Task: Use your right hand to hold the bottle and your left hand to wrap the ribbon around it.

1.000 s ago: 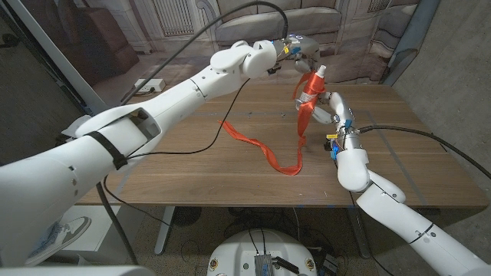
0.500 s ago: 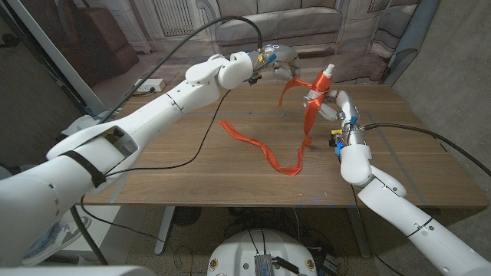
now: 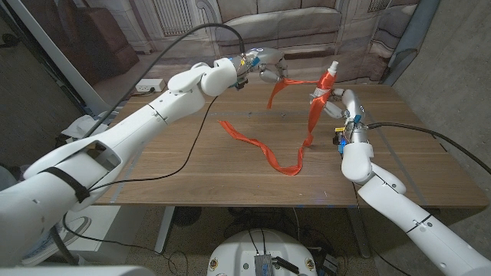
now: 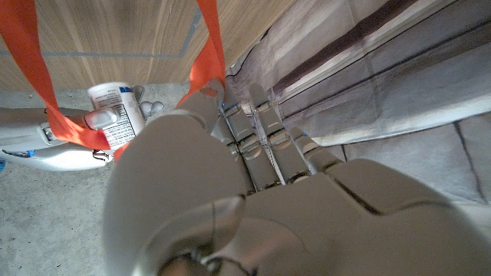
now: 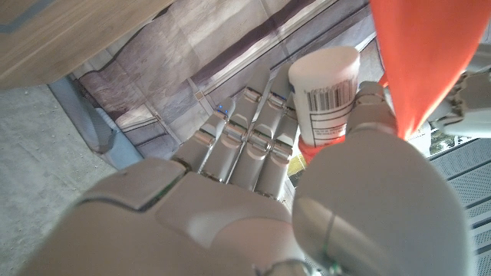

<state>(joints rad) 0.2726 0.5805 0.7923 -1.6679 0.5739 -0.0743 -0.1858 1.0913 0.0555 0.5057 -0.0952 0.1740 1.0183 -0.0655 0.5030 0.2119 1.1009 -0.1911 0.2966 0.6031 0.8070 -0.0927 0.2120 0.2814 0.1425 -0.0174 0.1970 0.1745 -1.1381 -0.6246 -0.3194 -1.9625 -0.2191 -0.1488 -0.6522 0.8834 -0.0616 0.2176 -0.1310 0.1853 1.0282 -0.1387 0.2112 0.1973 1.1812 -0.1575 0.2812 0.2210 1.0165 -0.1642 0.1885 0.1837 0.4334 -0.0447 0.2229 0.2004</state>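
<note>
- Our right hand (image 3: pixel 340 106) grips the bottle (image 3: pixel 325 84) at the far right of the desk (image 3: pixel 192 165), up off the wood and tipped, so the ribbon can go round it.
- Our left hand (image 3: pixel 263 67) pinches the ribbon (image 3: pixel 303 82) up high, far side, w/ the strip stretched across to the bottle. We think that keeps the band tight.
- The ribbon crosses the bottle's body; the rest hangs down & trails in a loop on the desk toward the left.
- Wrap looks begun, not done; lots of loose ribbon left.
</note>
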